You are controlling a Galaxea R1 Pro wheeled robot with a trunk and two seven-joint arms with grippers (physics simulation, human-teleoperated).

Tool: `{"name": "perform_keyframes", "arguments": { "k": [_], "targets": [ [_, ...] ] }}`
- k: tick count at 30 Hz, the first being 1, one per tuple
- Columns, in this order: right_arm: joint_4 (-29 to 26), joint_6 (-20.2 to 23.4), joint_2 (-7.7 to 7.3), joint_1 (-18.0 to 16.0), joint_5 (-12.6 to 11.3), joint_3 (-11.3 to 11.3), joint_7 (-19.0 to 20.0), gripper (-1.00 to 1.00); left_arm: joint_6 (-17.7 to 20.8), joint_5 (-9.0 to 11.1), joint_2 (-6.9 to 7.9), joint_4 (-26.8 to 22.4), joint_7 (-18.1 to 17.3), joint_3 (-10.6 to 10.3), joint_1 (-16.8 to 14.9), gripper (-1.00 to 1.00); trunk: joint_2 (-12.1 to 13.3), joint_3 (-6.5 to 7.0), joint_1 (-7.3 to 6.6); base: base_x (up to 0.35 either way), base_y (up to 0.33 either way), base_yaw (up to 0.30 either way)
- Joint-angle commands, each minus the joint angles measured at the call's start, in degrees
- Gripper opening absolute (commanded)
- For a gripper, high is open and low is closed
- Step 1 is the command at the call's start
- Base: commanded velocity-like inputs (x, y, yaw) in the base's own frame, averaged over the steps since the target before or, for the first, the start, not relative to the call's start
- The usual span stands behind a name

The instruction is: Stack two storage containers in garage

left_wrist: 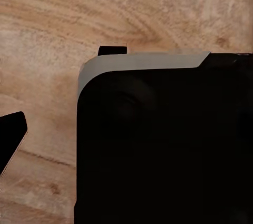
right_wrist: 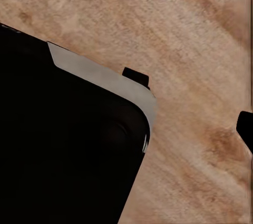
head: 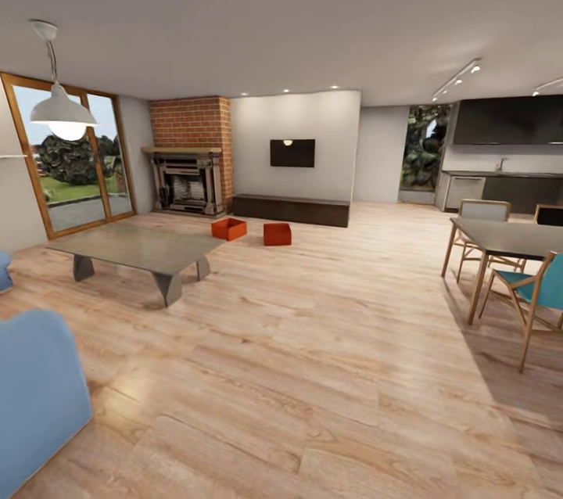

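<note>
Across the living room (head: 313, 374), two storage containers (head: 228, 228) (head: 277, 233) sit by the cabinet (head: 291, 210); hand states cannot be told.

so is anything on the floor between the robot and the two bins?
Nothing visible. The two storage containers sit on the wood floor before the dark cabinet, with open planks leading to them. The coffee table stands left of that line, the dining table well right.
</note>
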Motion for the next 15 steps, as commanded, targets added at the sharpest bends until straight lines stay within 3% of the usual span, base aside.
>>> {"name": "perform_keyframes", "arguments": {
  "k": [1,15],
  "targets": [
    [0.1,-0.2,0.0,0.0,-0.6,0.4,0.3,1.0,-0.2,0.1,0.02,0.0,-0.1,0.1,0.0,1.0,0.0,-0.06,0.04,0.323,0.0,0.0],
    [0.1,-0.3,0.0,0.0,-0.5,0.4,0.3,1.0,-0.2,0.1,0.0,0.0,-0.1,0.1,0.0,1.0,0.0,-0.06,0.04,0.323,0.0,0.0]
  ]
}}
